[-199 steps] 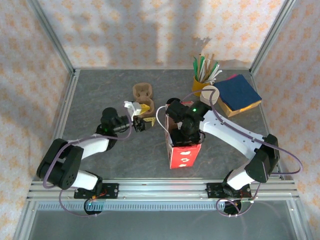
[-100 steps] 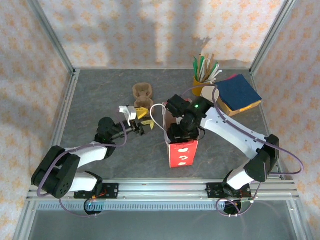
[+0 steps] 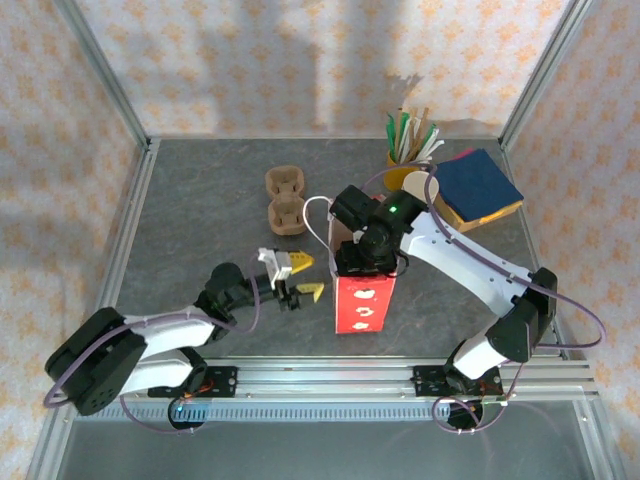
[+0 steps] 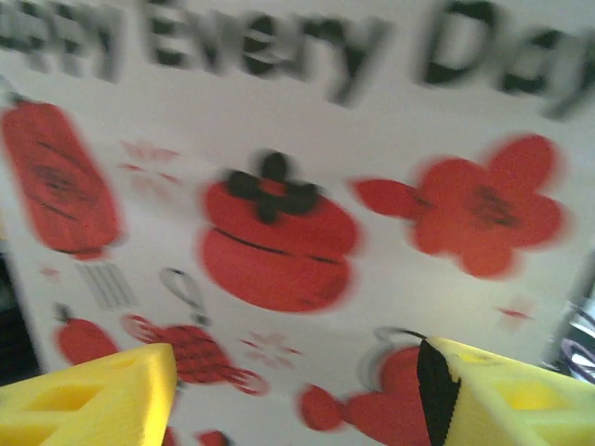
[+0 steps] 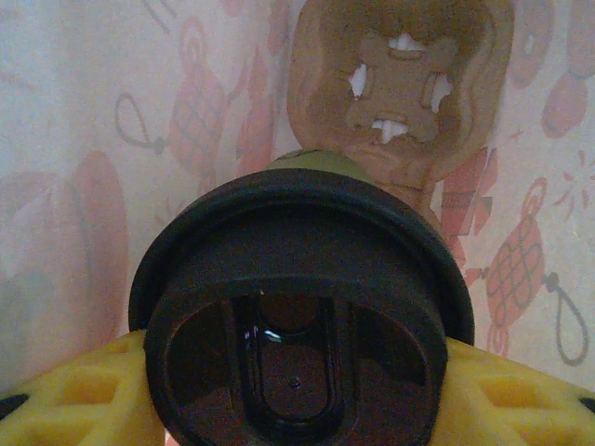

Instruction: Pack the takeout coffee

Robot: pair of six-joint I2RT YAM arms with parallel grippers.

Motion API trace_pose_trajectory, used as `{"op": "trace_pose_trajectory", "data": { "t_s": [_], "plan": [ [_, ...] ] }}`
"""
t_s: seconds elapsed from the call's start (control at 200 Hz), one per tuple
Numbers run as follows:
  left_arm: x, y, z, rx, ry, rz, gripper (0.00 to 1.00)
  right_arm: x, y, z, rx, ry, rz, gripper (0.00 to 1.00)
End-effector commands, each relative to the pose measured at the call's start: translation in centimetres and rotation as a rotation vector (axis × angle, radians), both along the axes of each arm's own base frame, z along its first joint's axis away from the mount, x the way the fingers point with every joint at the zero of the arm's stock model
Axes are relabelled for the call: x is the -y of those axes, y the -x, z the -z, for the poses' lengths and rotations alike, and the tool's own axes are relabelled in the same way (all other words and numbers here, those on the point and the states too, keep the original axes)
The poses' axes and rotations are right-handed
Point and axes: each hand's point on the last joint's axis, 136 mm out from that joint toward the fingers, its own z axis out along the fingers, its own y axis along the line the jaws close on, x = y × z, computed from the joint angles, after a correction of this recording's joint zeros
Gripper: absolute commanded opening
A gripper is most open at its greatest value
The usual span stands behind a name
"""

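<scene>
A grey counter [image 3: 190, 210] sits inside a frame, with flower-patterned walls behind. Near its middle stands a red and white paper bag [image 3: 362, 305] printed with lanterns and flowers. The right arm reaches down into the bag's open top. In the right wrist view, the right gripper [image 5: 297, 400] has its yellow fingers [image 5: 74, 404] part-way apart, pressed against both sides of the takeout coffee [image 5: 297, 279]. The cup, with its black lid [image 5: 297, 232] on, is inside the bag, and a brown moulded-pulp piece [image 5: 400, 84] lies beyond it.

The left gripper [image 3: 306, 277] is just left of the bag, facing its printed side, jaws wide apart and empty. A brown cup carrier [image 3: 285, 198] lies further back on the counter. A yellow cup of stir sticks [image 3: 400, 170] and a blue stack [image 3: 478, 185] occupy the far right corner.
</scene>
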Motion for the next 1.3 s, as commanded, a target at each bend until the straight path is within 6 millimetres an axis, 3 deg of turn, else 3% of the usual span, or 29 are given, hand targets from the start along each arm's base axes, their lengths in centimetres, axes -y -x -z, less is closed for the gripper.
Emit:
{"op": "trace_pose_trajectory", "data": {
  "t_s": [0.0,0.1,0.225,0.541,1.101,1.296],
  "plan": [
    [1.1,2.8,1.7,0.049,-0.094,0.031,0.7,0.9,-0.6,0.5,0.01,0.05,0.025,0.53],
    [1.9,4.5,2.3,0.048,-0.113,0.04,0.69,0.9,-0.8,0.7,0.008,0.055,0.023,0.53],
    [3.2,4.9,2.7,0.059,-0.147,0.017,0.67,0.8,-0.9,0.8,0.005,0.057,0.018,0.53],
    [5.9,3.5,3.6,0.068,-0.181,-0.022,0.63,1.0,-0.8,0.7,0.01,0.057,0.025,0.53],
    [7.0,0.8,3.5,0.096,-0.184,-0.122,0.63,1.2,-1.2,0.6,0.032,0.073,0.029,0.53],
    [6.8,0.8,3.3,0.109,-0.172,-0.129,0.65,1.5,-1.2,0.6,0.037,0.078,0.031,0.53]
  ]
}}
